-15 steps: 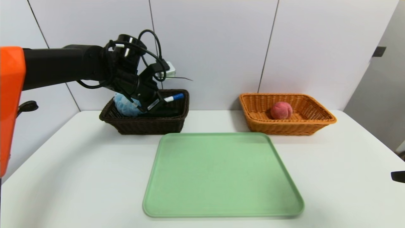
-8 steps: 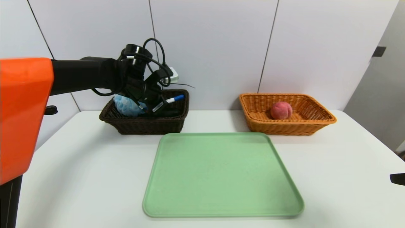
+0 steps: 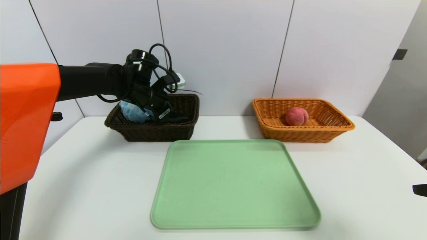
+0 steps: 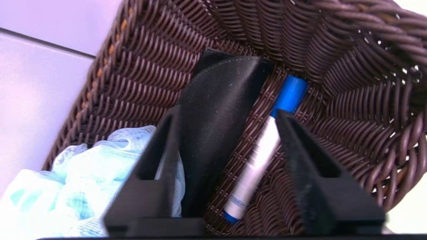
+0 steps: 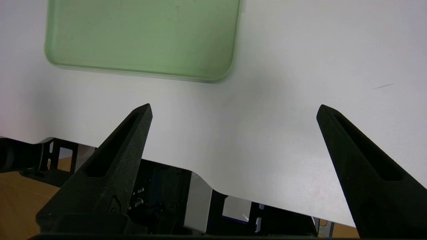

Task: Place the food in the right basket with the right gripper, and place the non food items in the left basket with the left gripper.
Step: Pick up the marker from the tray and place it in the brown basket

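Left pincer (image 4: 227, 113), open and empty, is hanging inside the dark basket (image 3: 151, 131), marker (image 4: 258, 160) lying lengthwise between its fingers; right pincer (image 5: 233, 110) is idling open.

- We see the left basket (image 4: 350, 43) as dark glossy wicker, ribbed.
- Our leathery case looks matt black, faintly dusty.
- The marker (image 4: 257, 163) is smooth plastic with a blue cap.
- The pouf (image 4: 76, 186) is airy blue mesh.
- The right basket (image 3: 337, 121) is tan wicker; the peach (image 3: 296, 116) is fuzzy.
- The tray (image 3: 233, 186) is matt green plastic on a smooth white table (image 3: 360, 173).
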Controlling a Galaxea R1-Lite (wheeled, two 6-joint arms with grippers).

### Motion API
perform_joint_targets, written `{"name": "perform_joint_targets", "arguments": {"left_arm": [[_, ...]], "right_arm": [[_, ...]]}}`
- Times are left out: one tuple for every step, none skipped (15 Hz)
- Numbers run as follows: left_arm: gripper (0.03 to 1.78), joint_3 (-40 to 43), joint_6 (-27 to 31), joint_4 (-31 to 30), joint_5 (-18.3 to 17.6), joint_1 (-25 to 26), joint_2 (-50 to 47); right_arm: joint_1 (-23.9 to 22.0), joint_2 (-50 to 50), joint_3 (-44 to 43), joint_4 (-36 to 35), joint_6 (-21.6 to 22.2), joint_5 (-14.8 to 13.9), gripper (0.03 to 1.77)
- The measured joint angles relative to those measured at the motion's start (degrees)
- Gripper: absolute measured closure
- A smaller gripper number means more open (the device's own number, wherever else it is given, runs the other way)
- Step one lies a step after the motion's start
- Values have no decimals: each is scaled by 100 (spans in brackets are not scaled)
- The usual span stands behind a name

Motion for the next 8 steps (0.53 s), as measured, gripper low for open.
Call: {"name": "perform_joint_targets", "arguments": {"left_arm": [[68,-9,-62,-26,2,5,-30],[61,-17,-190,-77,11,17,-78],[55,-21,-385,-102,62,27,-149],[49,-21,-647,-100,157,30,-229],[45,-21,-980,-89,263,30,-325],[41,-21,-1325,-56,317,35,-433],[37,-21,-1747,20,346,44,-566],[34,-15,-2158,166,385,57,-712]], "right_arm": [[0,-13,0,0,4,2,10],[-2,-22,0,-5,0,2,10],[-6,-28,0,-9,1,0,10],[-9,-35,0,-13,0,2,10],[-9,-39,0,-18,-5,0,10],[-9,-39,-5,-29,-5,0,10],[-9,-39,-6,-33,-7,2,10],[-6,-39,-11,-38,-13,4,10]]}}
